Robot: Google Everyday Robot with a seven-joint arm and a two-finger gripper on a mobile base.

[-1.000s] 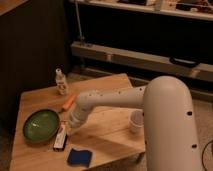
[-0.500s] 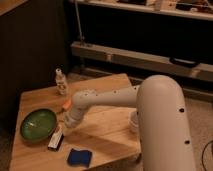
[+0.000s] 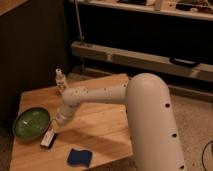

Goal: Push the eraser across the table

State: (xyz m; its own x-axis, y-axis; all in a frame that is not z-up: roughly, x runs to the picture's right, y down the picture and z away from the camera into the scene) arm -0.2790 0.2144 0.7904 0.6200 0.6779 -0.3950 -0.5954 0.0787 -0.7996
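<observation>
Eraser (image 3: pixel 48 138): slim bar with white top and dark side, lying near the front left of the surface, just right of the bowl's lower rim; half a second ago it sat a little farther right, so it has slid to the left.
Gripper (image 3: pixel 59 122): at the end of the white arm, low over the planks just behind the eraser's far end; it has travelled left with the bar. Whether it is clenched or released cannot be told.
Arm (image 3: pixel 95 96): smooth white tube with small dark holes, bent at the elbow; the bulky white shoulder now fills more of the right side.
Surface (image 3: pixel 102 127): light wooden planks, rectangular, low.
Bowl (image 3: pixel 31 122): round, green, glossy, at the left edge, moved a little left.
Sponge pad (image 3: pixel 79 157): blue, soft-looking, near the front edge, unmoved.
Bottle (image 3: pixel 60 80): small, clear, upright at the back.
</observation>
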